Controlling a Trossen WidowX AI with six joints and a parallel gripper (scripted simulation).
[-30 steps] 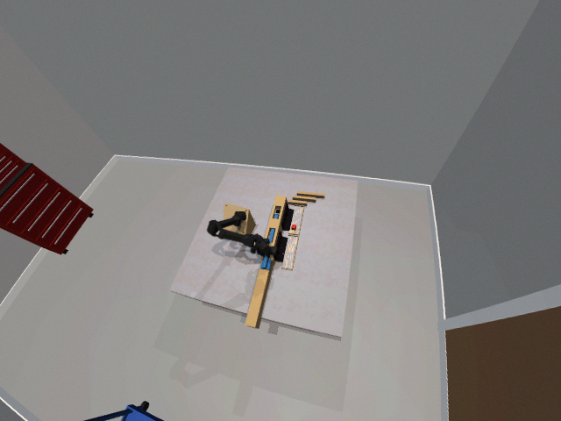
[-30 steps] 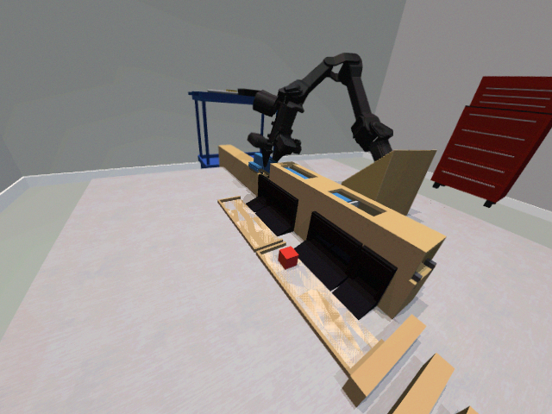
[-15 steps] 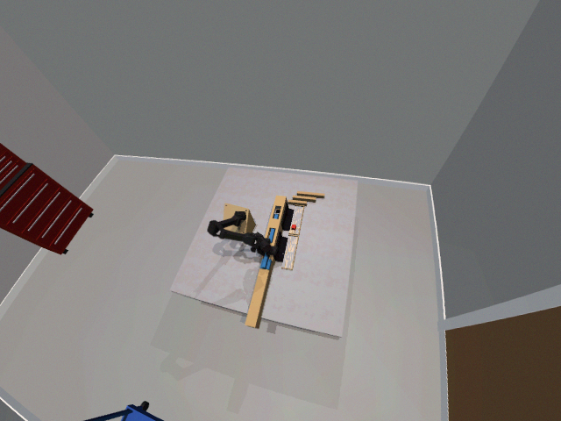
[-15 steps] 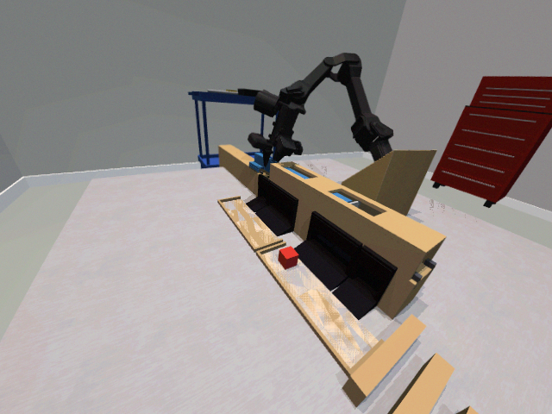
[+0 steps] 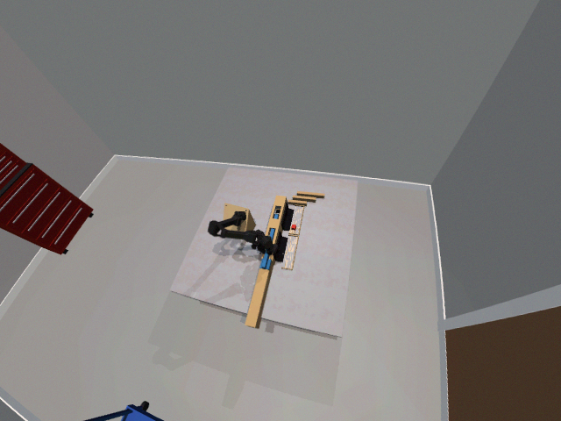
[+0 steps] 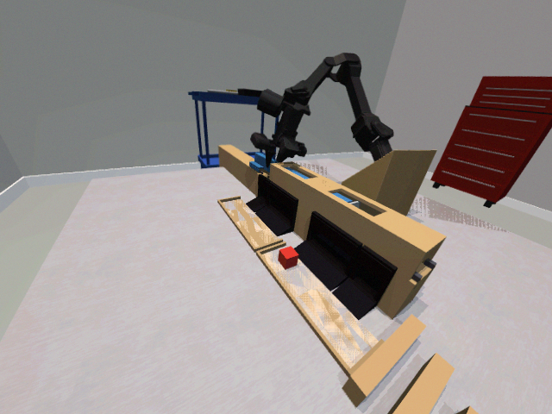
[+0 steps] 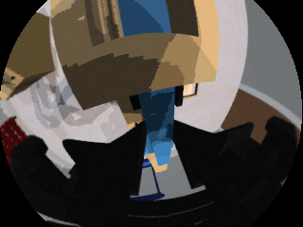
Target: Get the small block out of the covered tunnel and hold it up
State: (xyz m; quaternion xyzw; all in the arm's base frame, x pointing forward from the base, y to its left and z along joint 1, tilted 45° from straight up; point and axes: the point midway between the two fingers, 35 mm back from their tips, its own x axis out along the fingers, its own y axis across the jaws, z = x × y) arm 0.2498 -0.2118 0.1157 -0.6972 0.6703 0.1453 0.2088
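"What am I looking at up close?"

"My gripper [image 5: 268,247] [image 6: 273,161] [image 7: 157,123] is pinching the blue handle [image 5: 266,260] [image 6: 258,164] [image 7: 160,109]. One finger is on each side of it, and I see no block there."

"Which step is this?"

"The sliding step, I think. The handle sticks out of the end of the wooden tunnel [image 5: 280,201] [image 6: 414,227] [image 7: 114,66], and it looks like its work is done. The small block seems to be out."

"So what do I do next?"

"I think I should let go of the handle and lift up first, so I don't bump the tunnel. Then I go over to the block, come down over it, pinch it and hold it up. The tray's edge could get in my way."

"Where is the block, and how does it look?"

"Farther along from my gripper, outside the tunnel. The red block [image 5: 293,226] [image 6: 288,257] sits in the tray [image 5: 301,222] [image 6: 303,311], next to a black ramp [image 5: 287,219] [image 6: 321,267]. It is a little cube, bright red, sitting flat. It should be easy to grab by its sides."

"And past that?"

"Just loose wooden rods [image 5: 310,195] [image 6: 387,360]. I don't need those, I guess."
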